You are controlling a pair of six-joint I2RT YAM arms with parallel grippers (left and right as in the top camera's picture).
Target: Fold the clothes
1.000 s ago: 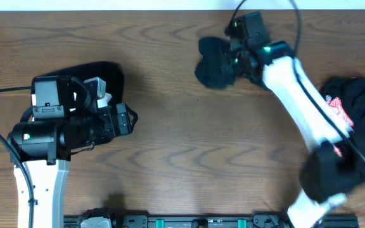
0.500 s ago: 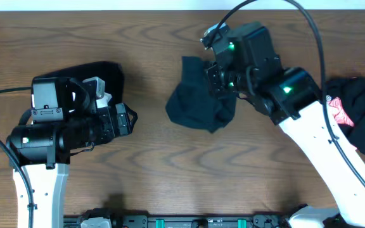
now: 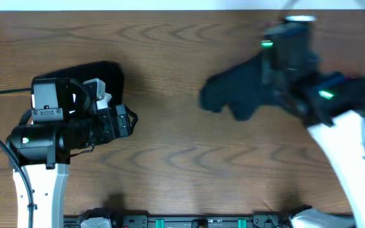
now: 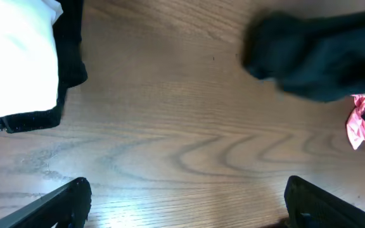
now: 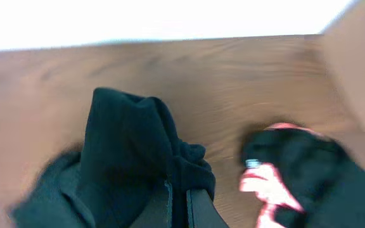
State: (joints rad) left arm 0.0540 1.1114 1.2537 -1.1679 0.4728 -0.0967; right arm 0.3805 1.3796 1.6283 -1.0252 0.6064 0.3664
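Right gripper (image 5: 179, 202) jaws clenched on bunched black T-shirt (image 3: 233, 95); left gripper (image 4: 185, 206) jaws released. Risk: narrow pinch slips, shirt lands crumpled.

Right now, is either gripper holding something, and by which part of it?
The right gripper is shut on a black garment, pinching a bunched fold; which part of the garment cannot be told. The left gripper is open and empty.

we've got a brown wooden table (image 3: 170, 158), its grain running in long swirls across the top. along the far edge runs a white strip (image 3: 106, 4), and at the near edge sits a dark rail (image 3: 195, 222) with small green marks.
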